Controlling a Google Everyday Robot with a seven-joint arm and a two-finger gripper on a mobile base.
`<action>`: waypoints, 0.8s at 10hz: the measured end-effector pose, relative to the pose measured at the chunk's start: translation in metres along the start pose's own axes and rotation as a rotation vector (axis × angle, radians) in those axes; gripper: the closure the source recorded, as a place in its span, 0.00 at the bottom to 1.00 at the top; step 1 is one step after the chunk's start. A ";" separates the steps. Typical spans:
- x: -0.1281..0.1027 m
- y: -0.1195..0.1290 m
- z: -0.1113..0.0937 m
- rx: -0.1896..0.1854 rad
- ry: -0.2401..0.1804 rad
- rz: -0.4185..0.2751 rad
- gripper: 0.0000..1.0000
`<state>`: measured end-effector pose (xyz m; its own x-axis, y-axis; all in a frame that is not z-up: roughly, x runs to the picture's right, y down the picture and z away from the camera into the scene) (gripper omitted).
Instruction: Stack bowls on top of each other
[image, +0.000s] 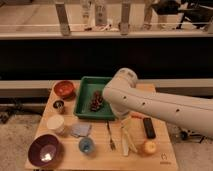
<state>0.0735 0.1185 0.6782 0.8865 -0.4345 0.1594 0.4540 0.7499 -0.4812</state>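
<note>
The large dark purple bowl (45, 150) sits at the table's front left corner. The smaller red-orange bowl (64, 89) sits at the back left, well apart from it. Both stand upright on the wooden table (100, 160), and neither holds the other. My white arm (150, 105) reaches in from the right, and its rounded joint hangs over the right part of the green tray (85, 102). My gripper shows only in part, just below the arm's rounded joint.
Between the bowls stand a tiny dark metal cup (59, 105) and a white cup (55, 123). A blue cup (86, 145), grey cloth (80, 130), fork (110, 137), yellow peel (127, 140), orange fruit (149, 146) and black bar (149, 127) lie in front. A dark cluster (96, 101) lies in the tray.
</note>
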 end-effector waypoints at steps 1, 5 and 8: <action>-0.003 -0.002 0.000 -0.001 0.004 -0.018 0.20; -0.031 -0.016 0.004 -0.008 0.023 -0.101 0.20; -0.046 -0.023 0.007 -0.015 0.038 -0.161 0.20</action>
<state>0.0229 0.1247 0.6878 0.7982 -0.5672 0.2028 0.5882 0.6615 -0.4652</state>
